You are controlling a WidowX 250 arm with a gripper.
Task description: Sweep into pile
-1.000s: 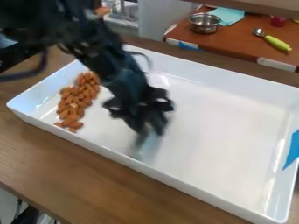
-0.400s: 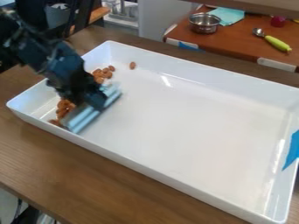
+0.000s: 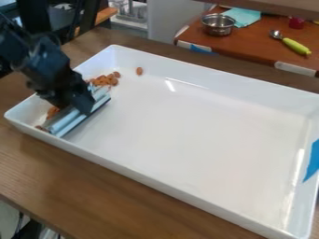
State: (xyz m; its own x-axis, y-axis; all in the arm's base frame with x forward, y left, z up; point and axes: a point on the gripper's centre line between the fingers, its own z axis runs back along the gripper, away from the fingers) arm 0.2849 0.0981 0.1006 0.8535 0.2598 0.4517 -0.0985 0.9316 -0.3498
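Camera view: jaws clamp the sweeper (image 3: 66, 122) at the tray's (image 3: 205, 140) ten o'clock, edge low against the almond pile!

The tray (image 3: 187, 126) is gleaming plain white, the nuts (image 3: 105, 80) are showing reddish brown, the gripper (image 3: 76, 103) is looking black, and the sweeper (image 3: 65, 122) pale blue. The table (image 3: 93, 177) is showing brown wood grain, the tape (image 3: 313, 161) bright blue. The counter (image 3: 259, 46) is glowing orange-brown, the pot (image 3: 218, 27) is shining silver, the cloth (image 3: 243, 17) is showing pale turquoise, the spoon handle (image 3: 296, 45) lime green.
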